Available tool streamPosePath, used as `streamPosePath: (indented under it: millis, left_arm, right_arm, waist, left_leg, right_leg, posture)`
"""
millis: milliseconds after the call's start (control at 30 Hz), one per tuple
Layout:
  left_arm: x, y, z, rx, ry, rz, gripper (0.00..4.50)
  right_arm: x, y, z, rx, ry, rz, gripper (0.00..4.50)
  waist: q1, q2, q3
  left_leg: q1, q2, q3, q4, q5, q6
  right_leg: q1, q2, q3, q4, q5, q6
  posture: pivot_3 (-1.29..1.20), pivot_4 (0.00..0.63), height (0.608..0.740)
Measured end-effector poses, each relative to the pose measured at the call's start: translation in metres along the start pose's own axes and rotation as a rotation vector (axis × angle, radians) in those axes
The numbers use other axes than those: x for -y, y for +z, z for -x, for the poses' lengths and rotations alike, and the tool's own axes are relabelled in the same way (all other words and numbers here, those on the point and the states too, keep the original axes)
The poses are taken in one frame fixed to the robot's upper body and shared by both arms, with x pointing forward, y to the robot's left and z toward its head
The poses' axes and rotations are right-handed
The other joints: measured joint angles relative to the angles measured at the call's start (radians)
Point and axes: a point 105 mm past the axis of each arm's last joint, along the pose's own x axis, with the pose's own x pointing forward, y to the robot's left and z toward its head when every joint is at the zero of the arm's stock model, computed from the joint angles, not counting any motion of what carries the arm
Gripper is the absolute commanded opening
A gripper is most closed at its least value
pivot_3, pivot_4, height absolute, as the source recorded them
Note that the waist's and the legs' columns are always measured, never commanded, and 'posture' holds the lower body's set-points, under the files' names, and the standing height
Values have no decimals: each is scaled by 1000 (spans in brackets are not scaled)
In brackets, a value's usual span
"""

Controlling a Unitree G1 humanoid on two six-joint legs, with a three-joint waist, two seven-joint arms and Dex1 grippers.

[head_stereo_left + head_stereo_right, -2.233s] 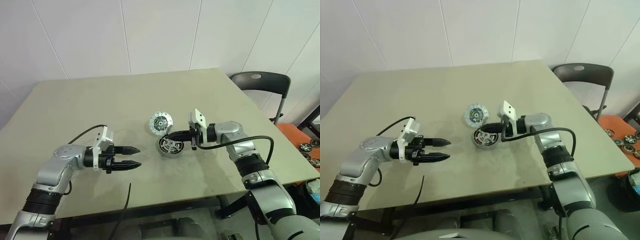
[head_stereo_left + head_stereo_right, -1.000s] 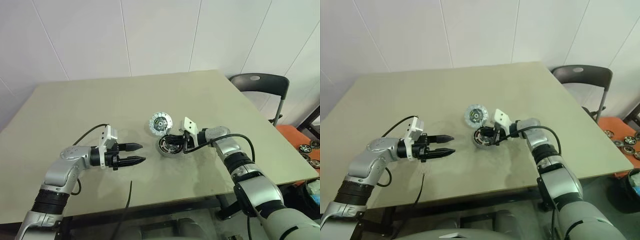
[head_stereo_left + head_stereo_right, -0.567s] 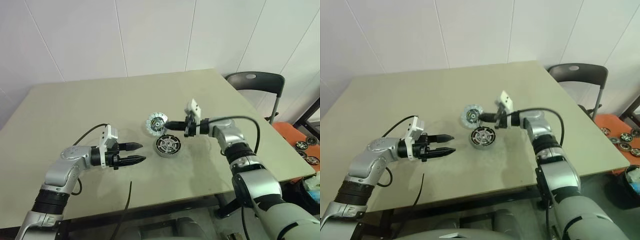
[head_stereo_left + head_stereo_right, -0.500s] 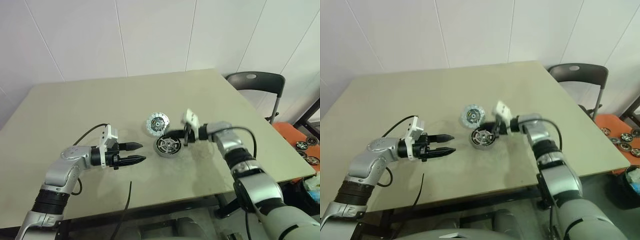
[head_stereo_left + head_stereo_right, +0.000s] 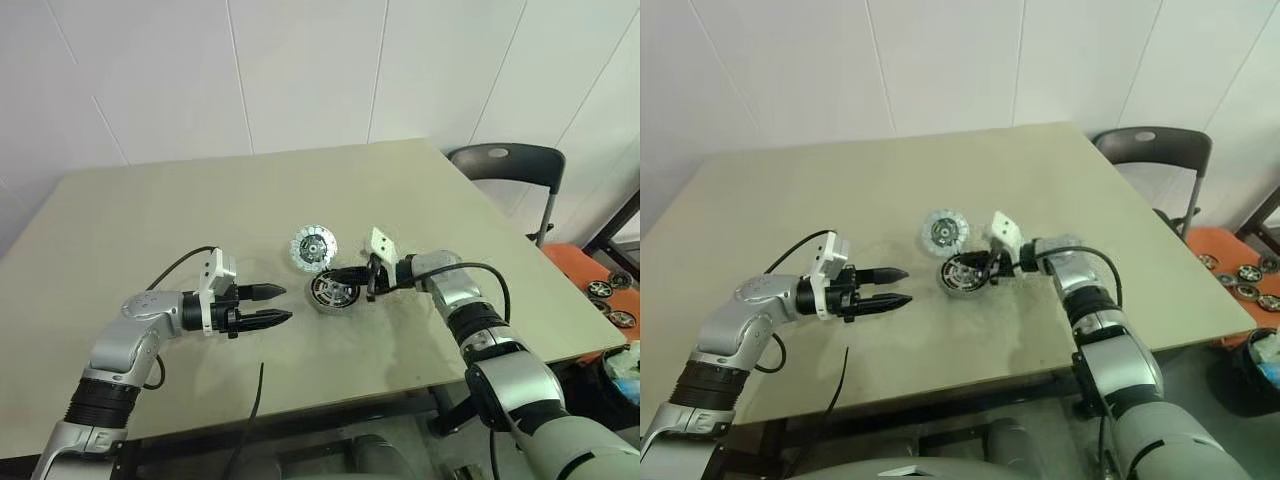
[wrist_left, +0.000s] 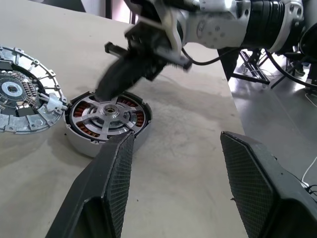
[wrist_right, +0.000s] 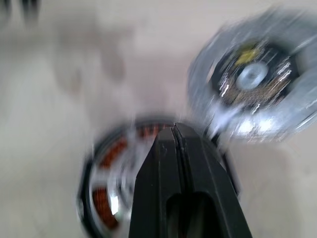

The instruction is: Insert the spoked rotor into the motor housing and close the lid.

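Right gripper (image 7: pixel 173 130): motion-blurred, hiding the motor housing's (image 7: pixel 106 198) 3 o'clock half.
Lid (image 6: pixel 22 96): cut off by the edge at 9 o'clock in the left wrist view.
Spoked rotor (image 6: pixel 106 115): contact with the right gripper's tip cannot be told.

The right gripper (image 5: pixel 336 274), its two black fingers pressed together, is back down over the short round grey metal motor housing (image 5: pixel 332 293), after lifting toward the flat round silver-grey lid (image 5: pixel 314 247) half a second earlier.
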Motion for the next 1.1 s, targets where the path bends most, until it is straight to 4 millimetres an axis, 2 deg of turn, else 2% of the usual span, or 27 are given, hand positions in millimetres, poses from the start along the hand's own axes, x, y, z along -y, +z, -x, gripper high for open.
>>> streamPosePath:
  millis: [100,167,233,333,433,600,700,800,900,967,1033,1100]
  left_arm:
    - [0,0,0,0,4,0,2988]
    - [-1,0,0,0,6,-1,2988]
    - [-1,0,0,0,8,-1,2988]
    - [-1,0,0,0,10,-1,2988]
    - [-3,2,0,3,14,-7,2988]
    - [-3,2,0,3,15,-6,2988]
    - [-3,2,0,3,15,-6,2988]
    - [-3,1,0,3,15,-5,2988]
    - [-3,2,0,4,15,-5,2988]
    - [-3,1,0,6,15,-6,2988]
    - [-4,2,-1,11,16,-9,2988]
    - [-5,1,0,10,17,-6,2988]
  right_arm:
    - [9,26,3,81,-18,-49,0]
    - [10,33,3,82,-22,-27,0]
    - [6,19,0,14,-19,5,0]
    - [-5,-27,-1,-161,0,99,0]
    - [-4,-26,-3,-169,-15,179,0]
    - [1,-29,-1,-179,-51,162,0]
    - [3,-23,0,-147,-58,144,0]
    - [5,-9,1,-101,-52,176,0]
    - [2,18,6,-63,-7,319,0]
    - [1,42,12,-48,16,474,0]
    - [3,59,26,-143,35,788,0]
    - [4,65,39,-262,79,1041,0]
  waist:
    - [2,0,0]
    - [3,0,0]
    - [4,0,0]
    - [3,0,0]
    - [-2,-1,-1]
    - [1,0,-1]
    - [1,0,0]
    - [1,0,0]
    - [1,0,0]
    - [1,1,0]
    - [3,1,0]
    - [3,1,0]
  left_leg:
    - [0,0,-1,-1,0,0]
    - [0,0,-2,-2,0,0]
    - [-1,0,-1,-2,0,0]
    - [-2,0,0,-2,0,0]
    - [0,-1,1,-1,0,0]
    - [1,0,0,0,0,0]
    - [0,0,1,0,0,0]
    - [0,0,0,-1,0,0]
    - [-2,0,0,-1,0,0]
    - [-2,0,0,-1,0,0]
    - [-2,-1,1,-1,0,0]
    - [-2,-1,1,-2,0,0]
  right_leg:
    - [0,0,-1,0,0,0]
    - [0,0,-2,0,0,0]
    - [0,0,-2,-1,0,0]
    - [-1,0,-2,-3,0,1]
    - [1,0,1,-2,0,0]
    - [2,0,0,-1,-2,-2]
    - [1,0,0,-1,-1,-1]
    - [0,0,0,-1,0,0]
    - [-2,0,0,-1,0,1]
    - [-2,0,0,-1,0,1]
    - [-2,0,-1,-2,0,1]
    - [-1,0,-1,-3,-1,0]
  posture:
    - [0,0,740]
    - [0,0,740]
    - [0,0,740]
    - [0,0,740]
    - [0,0,740]
    - [0,0,740]
    - [0,0,740]
    - [0,0,740]
    - [0,0,740]
    - [0,0,740]
    - [0,0,740]
    - [0,0,740]
